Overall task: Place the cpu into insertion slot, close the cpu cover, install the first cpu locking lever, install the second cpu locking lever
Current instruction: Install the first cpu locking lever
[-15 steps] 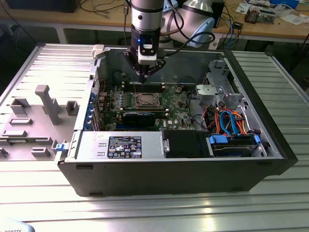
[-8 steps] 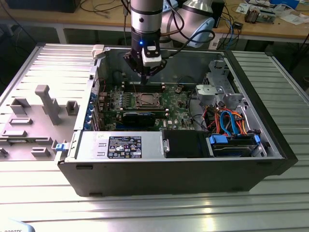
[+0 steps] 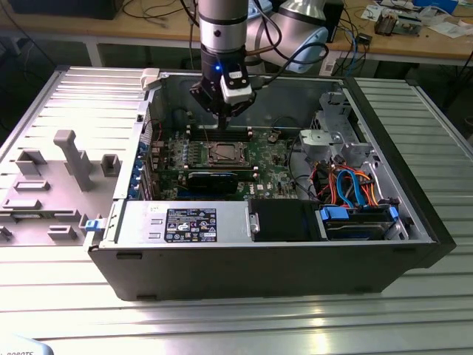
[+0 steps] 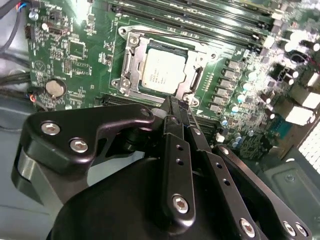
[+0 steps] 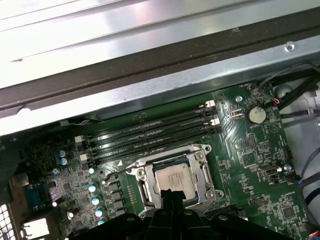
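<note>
Jaws pressed together on nothing hang close over an edge of the insertion slot point(image 4: 120, 82), where we see the cpu point(image 4: 161, 70) seated and the cpu cover point(image 4: 131, 59) seemingly down, so we judge both locking levers point(image 5: 118, 171) are left to latch.

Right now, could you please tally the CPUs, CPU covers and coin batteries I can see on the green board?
cpu: 1
cpu cover: 1
coin battery: 1
Total: 3
</note>
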`<state>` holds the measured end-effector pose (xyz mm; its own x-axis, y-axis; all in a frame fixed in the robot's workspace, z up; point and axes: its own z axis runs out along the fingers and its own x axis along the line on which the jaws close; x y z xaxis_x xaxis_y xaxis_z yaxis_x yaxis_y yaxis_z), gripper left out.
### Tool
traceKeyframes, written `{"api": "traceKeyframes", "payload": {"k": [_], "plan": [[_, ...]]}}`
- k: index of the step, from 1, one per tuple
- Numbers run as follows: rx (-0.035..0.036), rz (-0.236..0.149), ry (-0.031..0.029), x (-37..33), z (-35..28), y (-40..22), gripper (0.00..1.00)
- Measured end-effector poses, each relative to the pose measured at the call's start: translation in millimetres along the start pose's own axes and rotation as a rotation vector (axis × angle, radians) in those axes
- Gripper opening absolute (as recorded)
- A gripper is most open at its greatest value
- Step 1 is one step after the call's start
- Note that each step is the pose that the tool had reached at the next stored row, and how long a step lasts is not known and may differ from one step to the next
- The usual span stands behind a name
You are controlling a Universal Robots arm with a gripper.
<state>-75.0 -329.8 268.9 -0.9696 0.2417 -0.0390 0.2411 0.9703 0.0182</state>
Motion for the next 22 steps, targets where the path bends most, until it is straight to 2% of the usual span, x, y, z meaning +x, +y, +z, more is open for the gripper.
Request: {"api": "traceKeyframes", "payload": {"k": [1, 3, 5, 6, 7, 10, 13, 17, 22], "plan": [[-0.0012, -0.011, -0.003, 0.0, 0.3, 0.0, 0.11], [-0.0052, -0.026, -0.0166, 0.7, 1.0, -0.2, 0.11], [-0.0082, -0.035, -0.0272, 1.2, 1.8, -0.3, 0.11], [-0.0093, -0.042, -0.0304, 1.2, 1.9, -0.3, 0.11], [-0.0119, -0.063, -0.036, 1.2, 2.4, -0.3, 0.11], [-0.0164, -0.106, -0.0449, 1.3, 3.1, -0.3, 0.11], [-0.0185, -0.113, -0.0525, 4.8, 3.5, -1.3, 0.11], [-0.0204, -0.122, -0.0583, 11.5, 3.4, -2.9, 0.11], [-0.021, -0.122, -0.0603, 11.5, 3.4, -3.0, 0.11]]}}
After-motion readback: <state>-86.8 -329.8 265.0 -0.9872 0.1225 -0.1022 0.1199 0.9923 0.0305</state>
